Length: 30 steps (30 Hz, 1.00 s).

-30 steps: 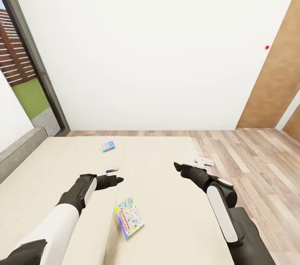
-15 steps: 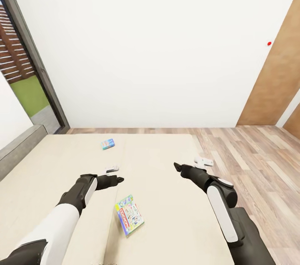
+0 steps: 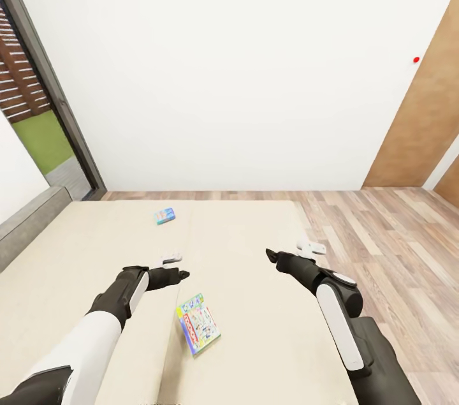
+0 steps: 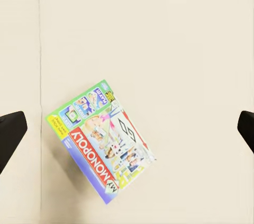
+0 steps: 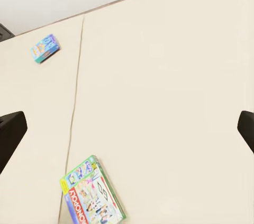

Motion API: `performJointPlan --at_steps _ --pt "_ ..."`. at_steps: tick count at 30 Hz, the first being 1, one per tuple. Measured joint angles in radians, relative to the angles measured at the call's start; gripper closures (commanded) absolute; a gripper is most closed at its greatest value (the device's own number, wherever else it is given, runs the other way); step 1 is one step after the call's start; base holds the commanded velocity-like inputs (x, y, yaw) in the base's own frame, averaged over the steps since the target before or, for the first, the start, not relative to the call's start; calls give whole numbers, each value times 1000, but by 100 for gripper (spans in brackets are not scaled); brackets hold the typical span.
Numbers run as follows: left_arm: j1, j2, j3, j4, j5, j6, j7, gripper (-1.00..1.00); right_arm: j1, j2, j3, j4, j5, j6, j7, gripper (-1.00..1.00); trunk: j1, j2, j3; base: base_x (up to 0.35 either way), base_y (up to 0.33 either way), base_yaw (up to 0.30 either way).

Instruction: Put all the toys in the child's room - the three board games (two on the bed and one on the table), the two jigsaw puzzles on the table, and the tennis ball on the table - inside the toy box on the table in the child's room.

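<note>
Both games lie on the bed [image 3: 76,252]; I've collected neither.
Monopoly box [image 3: 197,327], small blue box [image 3: 164,217]; left gripper [image 3: 175,266] and right gripper [image 3: 294,250] spread wide, empty.

The green-edged board game box [image 4: 100,140] on the bed carries a red band lettered "MONOPOLY"; its smaller print is partly readable.

- A Monopoly box [image 5: 93,192] lies flat on the beige mattress [image 5: 169,91], just beside its seam [image 5: 75,107].
- A small blue box [image 5: 45,47] lies well apart, across that seam.
</note>
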Motion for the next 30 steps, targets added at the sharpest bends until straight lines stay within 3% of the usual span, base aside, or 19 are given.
performJointPlan --at_steps 30 --pt "0 2 -1 -1 1 5 -3 -100 0 3 0 3 -5 9 0 -100 0 0 -49 0 0 0"
